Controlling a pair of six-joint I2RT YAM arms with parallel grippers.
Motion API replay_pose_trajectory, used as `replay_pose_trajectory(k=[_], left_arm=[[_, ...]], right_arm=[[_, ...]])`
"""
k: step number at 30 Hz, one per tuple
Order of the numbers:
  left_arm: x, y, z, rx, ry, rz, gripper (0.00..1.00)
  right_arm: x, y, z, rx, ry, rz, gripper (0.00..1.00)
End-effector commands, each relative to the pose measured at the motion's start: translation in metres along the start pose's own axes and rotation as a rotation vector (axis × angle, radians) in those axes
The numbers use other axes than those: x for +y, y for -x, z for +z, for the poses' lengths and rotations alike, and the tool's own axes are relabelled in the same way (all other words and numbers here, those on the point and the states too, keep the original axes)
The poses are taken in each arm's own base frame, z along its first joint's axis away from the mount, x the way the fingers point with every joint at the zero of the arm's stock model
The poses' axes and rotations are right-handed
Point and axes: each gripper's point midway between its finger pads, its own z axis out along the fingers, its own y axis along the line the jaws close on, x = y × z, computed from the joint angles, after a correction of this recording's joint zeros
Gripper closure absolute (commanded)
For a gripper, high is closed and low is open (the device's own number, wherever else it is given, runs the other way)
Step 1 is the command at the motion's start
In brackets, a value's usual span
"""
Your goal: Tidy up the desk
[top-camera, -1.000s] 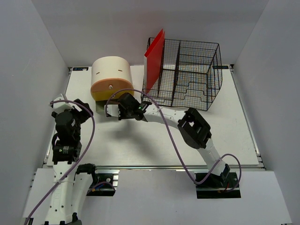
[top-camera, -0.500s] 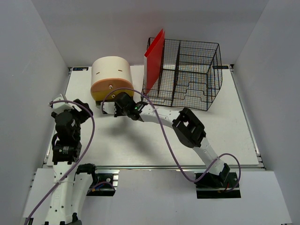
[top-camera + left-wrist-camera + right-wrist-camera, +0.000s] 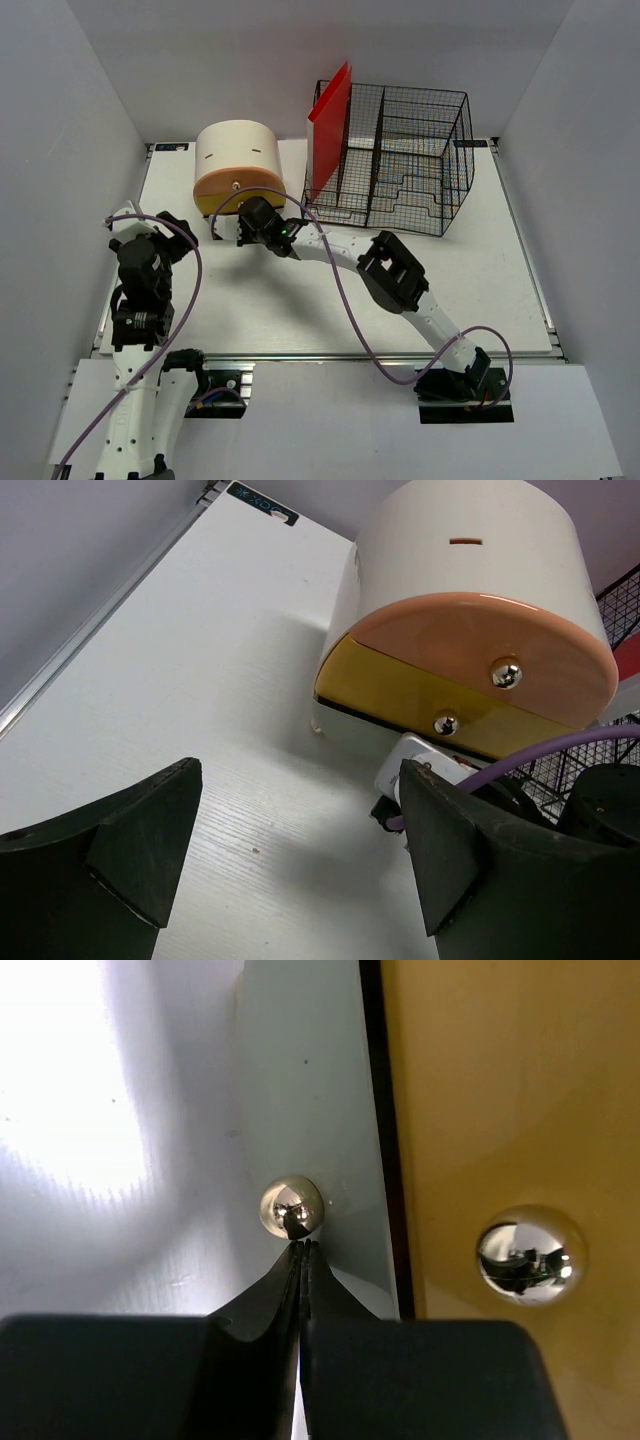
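The white desk (image 3: pixel 480 290) holds a cream-and-orange drawer box (image 3: pixel 235 160) at the back left. My right gripper (image 3: pixel 240 226) is at the box's lowest front. In the right wrist view it (image 3: pixel 302 1252) is shut, with its tips touching the underside of the chrome knob (image 3: pixel 292 1207) on the pale bottom drawer (image 3: pixel 300 1090). It grips nothing. The yellow drawer (image 3: pixel 500 1090) with its own knob (image 3: pixel 530 1255) lies beside it. My left gripper (image 3: pixel 290 880) is open and empty over bare desk in front of the box (image 3: pixel 470 570), at the desk's left side (image 3: pixel 150 240).
A black wire basket (image 3: pixel 410 160) stands at the back centre-right. A red flat board (image 3: pixel 328 125) leans upright in its left end. The right arm's purple cable (image 3: pixel 345 290) loops over the middle of the desk. White walls enclose three sides.
My right gripper has moved left and closer to the drawer box's bottom front. The left arm has not moved.
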Motion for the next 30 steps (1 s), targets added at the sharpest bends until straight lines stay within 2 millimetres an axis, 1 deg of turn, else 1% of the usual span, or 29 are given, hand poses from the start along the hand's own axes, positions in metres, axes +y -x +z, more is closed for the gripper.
replay_pose_trajectory(k=[1, 3, 4, 5, 11, 13, 14, 15, 16, 17, 18, 19, 20, 21, 22, 23, 24, 25, 26, 27, 28, 29, 30], left_arm=[[0.005, -0.004, 0.001, 0.007, 0.024, 0.000, 0.10], [0.006, -0.004, 0.001, 0.007, 0.025, 0.000, 0.10], [0.006, -0.004, 0.001, 0.007, 0.025, 0.000, 0.10], [0.006, -0.005, 0.002, 0.010, 0.028, 0.000, 0.10], [0.007, -0.005, 0.001, 0.009, 0.036, 0.000, 0.10], [0.008, -0.004, 0.001, 0.007, 0.038, 0.000, 0.10], [0.008, -0.004, 0.001, 0.007, 0.038, -0.001, 0.10], [0.007, -0.003, 0.000, 0.002, 0.033, -0.003, 0.10], [0.006, -0.002, 0.000, -0.003, 0.026, -0.002, 0.10], [0.004, 0.000, 0.000, -0.009, 0.017, -0.003, 0.10], [0.003, -0.001, -0.001, -0.009, 0.006, -0.003, 0.10], [0.000, 0.001, -0.002, -0.017, -0.008, -0.005, 0.10], [-0.001, 0.000, -0.002, -0.016, -0.018, 0.000, 0.10], [-0.003, 0.001, -0.002, -0.020, -0.029, 0.000, 0.10], [-0.006, 0.000, -0.002, -0.016, -0.049, -0.001, 0.10], [-0.008, 0.001, -0.003, -0.019, -0.062, -0.001, 0.09], [-0.012, 0.000, -0.002, -0.016, -0.080, 0.002, 0.09], [-0.021, 0.000, -0.003, -0.015, -0.131, 0.005, 0.09], [-0.025, -0.004, -0.003, -0.003, -0.161, 0.016, 0.08], [-0.031, -0.006, -0.003, 0.004, -0.196, 0.021, 0.02], [-0.041, -0.010, -0.002, 0.022, -0.254, 0.028, 0.02], [-0.049, -0.015, -0.003, 0.046, -0.300, 0.035, 0.02], [-0.054, -0.016, -0.003, 0.056, -0.327, 0.042, 0.02]], right_arm=[[-0.043, 0.017, 0.000, -0.057, -0.145, 0.006, 1.00], [-0.047, 0.014, 0.001, -0.047, -0.167, 0.004, 1.00], [-0.050, 0.016, 0.000, -0.050, -0.180, 0.003, 1.00], [-0.053, 0.011, 0.001, -0.043, -0.188, 0.006, 1.00], [-0.056, 0.008, 0.004, -0.040, -0.207, -0.012, 1.00], [-0.053, 0.011, 0.001, -0.047, -0.185, -0.008, 1.00], [-0.041, 0.006, -0.001, -0.033, -0.123, -0.005, 1.00], [-0.048, 0.019, -0.015, -0.068, -0.114, 0.011, 1.00], [-0.035, 0.024, -0.023, -0.102, -0.032, 0.052, 1.00], [-0.017, 0.024, -0.032, -0.116, 0.048, 0.067, 1.00], [-0.021, 0.036, -0.059, -0.144, 0.087, 0.099, 1.00], [-0.010, 0.049, -0.075, -0.209, 0.179, 0.177, 1.00], [-0.003, 0.055, -0.090, -0.230, 0.244, 0.218, 1.00], [-0.004, 0.059, -0.118, -0.235, 0.294, 0.266, 1.00], [-0.002, 0.058, -0.133, -0.263, 0.361, 0.323, 1.00], [0.002, 0.059, -0.148, -0.271, 0.409, 0.382, 0.95], [0.000, 0.061, -0.173, -0.286, 0.439, 0.410, 0.74], [-0.003, 0.050, -0.187, -0.276, 0.468, 0.468, 0.63], [-0.002, 0.046, -0.199, -0.262, 0.491, 0.530, 0.55], [-0.010, 0.037, -0.219, -0.262, 0.477, 0.578, 0.52], [-0.018, 0.028, -0.229, -0.264, 0.462, 0.614, 0.34], [-0.036, 0.026, -0.253, -0.290, 0.409, 0.648, 0.30], [-0.042, 0.020, -0.262, -0.281, 0.374, 0.669, 0.11]])
